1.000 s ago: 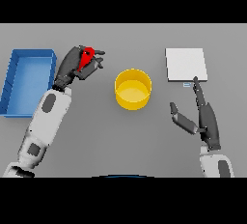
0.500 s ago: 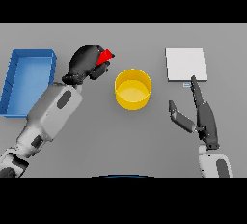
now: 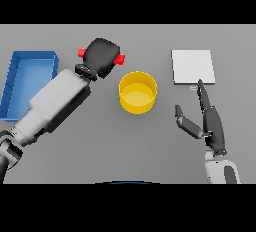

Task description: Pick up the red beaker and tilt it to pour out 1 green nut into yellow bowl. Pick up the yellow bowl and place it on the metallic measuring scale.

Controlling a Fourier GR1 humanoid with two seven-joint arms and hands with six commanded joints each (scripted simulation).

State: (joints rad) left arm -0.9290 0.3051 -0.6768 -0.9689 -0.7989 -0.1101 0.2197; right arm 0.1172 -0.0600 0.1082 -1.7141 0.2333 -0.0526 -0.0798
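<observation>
1. The left hand [image 3: 102, 56] is curled round the red beaker [image 3: 120, 59], covering most of it; only red bits show at the hand's 9 o'clock and 3 o'clock sides. The beaker seems to lie nearly sideways, its 3 o'clock end towards the yellow bowl [image 3: 137, 92].
2. The bowl stands on the grey table [image 3: 150, 141] at about 4 o'clock from the hand, near but apart. No green nut can be seen in the beaker or the bowl.
3. Risk: the beaker's mouth looks short of the bowl's rim, so a nut tipped out now would likely land on the table between them.
4. Risk: a steep tilt could let out more than the one nut wanted.
5. The right hand [image 3: 210, 121] rests with fingers straight and thumb spread, holding nothing, at 4 o'clock from the bowl.
6. The metallic measuring scale [image 3: 193, 66] lies at 12 o'clock from the right hand, the fingertips close to its near edge; a careless move might nudge it.
7. A blue tray [image 3: 14, 71] sits at 9 o'clock from the left hand.
8. No writing or brand is readable; a small mark on the scale's near edge is too small to tell.
</observation>
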